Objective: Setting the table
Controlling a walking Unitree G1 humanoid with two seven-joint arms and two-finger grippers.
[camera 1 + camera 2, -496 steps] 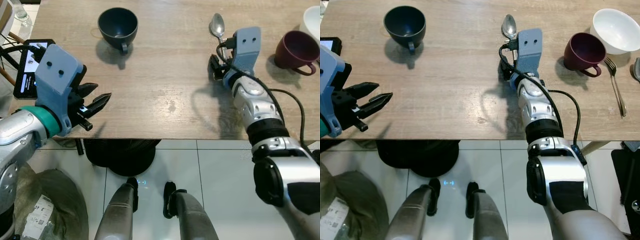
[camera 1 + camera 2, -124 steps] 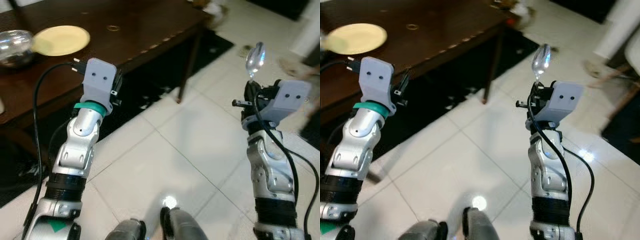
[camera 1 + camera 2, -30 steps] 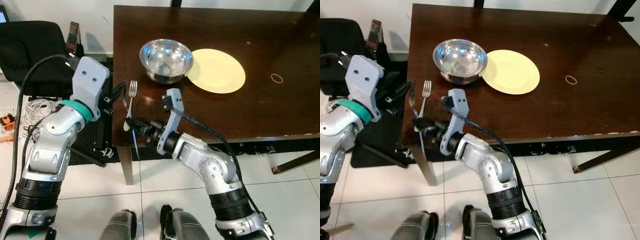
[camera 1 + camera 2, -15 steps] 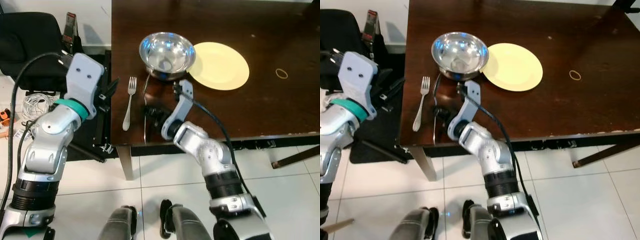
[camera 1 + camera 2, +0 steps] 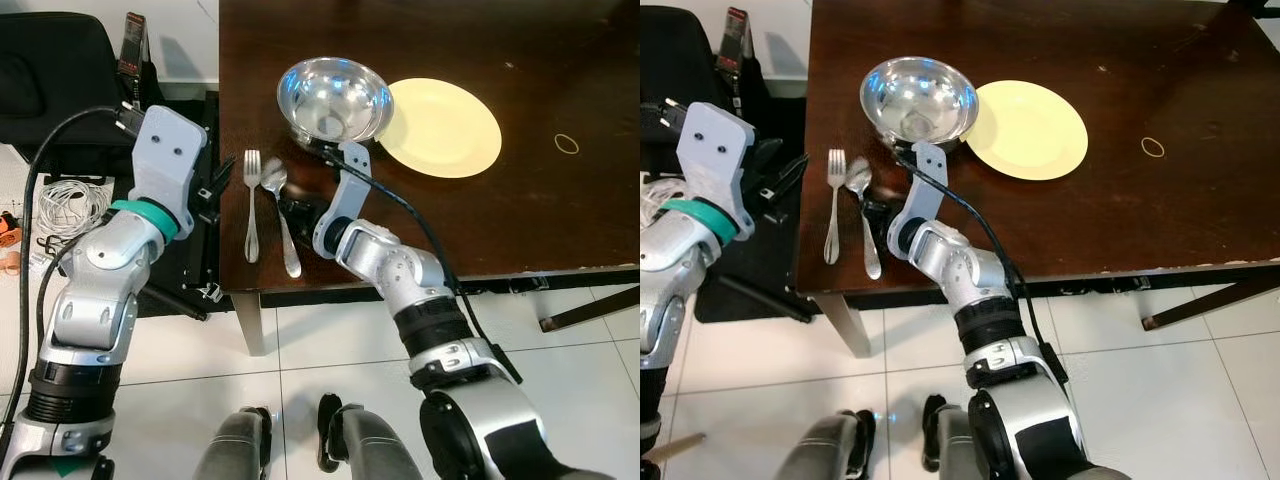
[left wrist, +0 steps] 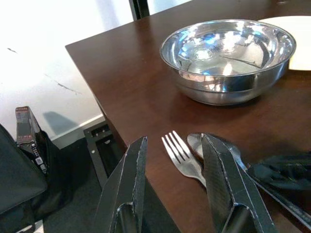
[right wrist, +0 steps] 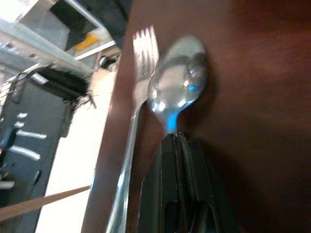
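A silver spoon (image 5: 283, 220) lies on the dark table (image 5: 480, 220) just right of a fork (image 5: 251, 205), both parallel near the table's left front corner. My right gripper (image 5: 293, 211) is shut on the spoon's handle, with the spoon's bowl (image 7: 179, 92) pointing away from me. In the right wrist view the fork (image 7: 138, 92) runs alongside it. My left gripper (image 5: 218, 182) hovers open beside the table's left edge, level with the fork. Beyond the cutlery stand a steel bowl (image 5: 333, 98) and a yellow plate (image 5: 440, 127).
A small ring (image 5: 567, 143) lies on the table's right part. A black chair (image 5: 50, 80) and a coil of white cable (image 5: 68, 205) sit on the floor left of the table. White tiles stretch in front of the table's edge.
My right gripper has turned the spoon from lying on its edge to flat on the table beside the fork. The left arm has hardly moved.
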